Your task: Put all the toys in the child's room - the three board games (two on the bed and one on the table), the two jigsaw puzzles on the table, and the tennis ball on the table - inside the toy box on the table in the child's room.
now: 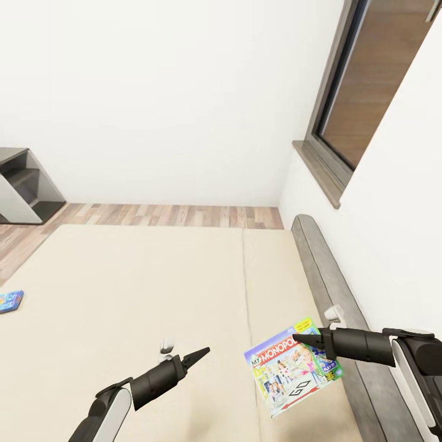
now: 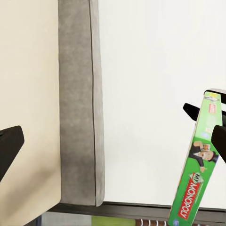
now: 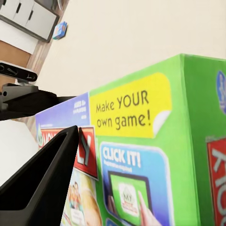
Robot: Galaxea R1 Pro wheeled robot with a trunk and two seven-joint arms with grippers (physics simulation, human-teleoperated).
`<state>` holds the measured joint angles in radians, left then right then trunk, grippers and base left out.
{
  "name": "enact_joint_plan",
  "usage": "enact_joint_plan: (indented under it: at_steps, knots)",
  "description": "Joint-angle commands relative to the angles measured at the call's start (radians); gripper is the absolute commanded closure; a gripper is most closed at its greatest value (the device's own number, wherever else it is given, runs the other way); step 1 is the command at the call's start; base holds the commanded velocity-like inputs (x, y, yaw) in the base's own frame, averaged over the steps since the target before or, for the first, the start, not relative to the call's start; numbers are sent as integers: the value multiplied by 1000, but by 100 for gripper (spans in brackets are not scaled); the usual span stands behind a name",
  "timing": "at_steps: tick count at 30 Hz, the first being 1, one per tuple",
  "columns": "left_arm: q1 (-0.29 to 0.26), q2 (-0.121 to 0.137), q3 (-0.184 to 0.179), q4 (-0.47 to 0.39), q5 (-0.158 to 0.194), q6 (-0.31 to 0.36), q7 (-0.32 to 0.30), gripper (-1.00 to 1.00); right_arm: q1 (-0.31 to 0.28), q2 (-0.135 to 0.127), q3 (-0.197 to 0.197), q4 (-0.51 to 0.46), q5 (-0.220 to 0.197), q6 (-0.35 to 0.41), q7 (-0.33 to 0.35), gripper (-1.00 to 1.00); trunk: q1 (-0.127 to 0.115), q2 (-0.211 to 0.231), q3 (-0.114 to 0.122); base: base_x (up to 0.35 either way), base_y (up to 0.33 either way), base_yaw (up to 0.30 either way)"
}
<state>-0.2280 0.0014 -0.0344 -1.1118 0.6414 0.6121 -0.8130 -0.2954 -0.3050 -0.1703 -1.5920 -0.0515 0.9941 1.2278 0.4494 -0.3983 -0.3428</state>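
Observation:
My right gripper (image 1: 305, 336) is shut on the top edge of a green Monopoly board game (image 1: 293, 369). The box hangs tilted over the right side of the cream bed (image 1: 141, 288), beside the grey headboard. In the right wrist view one black finger (image 3: 42, 181) lies against the printed face of this board game (image 3: 141, 141). The left wrist view has the same box (image 2: 195, 174) edge-on. My left gripper (image 1: 199, 355) is open and empty above the bed, left of the box. A light blue board game (image 1: 11, 301) lies flat at the bed's far left edge.
The padded grey headboard (image 1: 331, 276) runs along the white wall on the right, under a dark-framed window (image 1: 368, 92). A grey stepped shelf (image 1: 21, 184) stands at the far left on the wood-plank floor (image 1: 172, 215).

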Motion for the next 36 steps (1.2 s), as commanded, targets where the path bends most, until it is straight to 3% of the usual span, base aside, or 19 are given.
enact_joint_plan:
  at_steps: [1,36]
  knots:
    - [-1,0,0,0,6,8,1,-100,-1,0,0,0,-5,9,-2,100,1,-2,0,0,0,0]
    - [-1,0,0,0,4,8,2,-100,-1,0,0,1,6,8,-2,100,1,-2,57,0,0,0]
